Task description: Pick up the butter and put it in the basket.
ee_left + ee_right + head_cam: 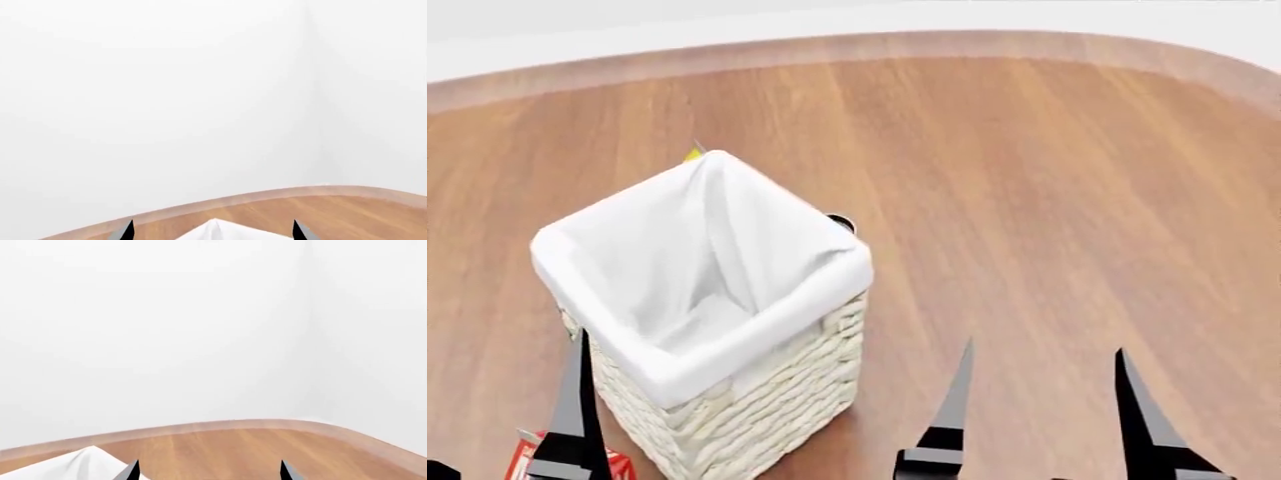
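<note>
Butter not yet picked, both claws spread and empty.
Butter [527, 457] sits on bench [1028, 200] beside basket [761, 400], mostly hidden by left claw [507, 440]. Right claw [1044, 405] clear. Likely light, stiff carton; pinch its narrow sides.

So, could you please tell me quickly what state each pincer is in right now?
Left pincer: open, holding nothing.
Right pincer: open, holding nothing.
</note>
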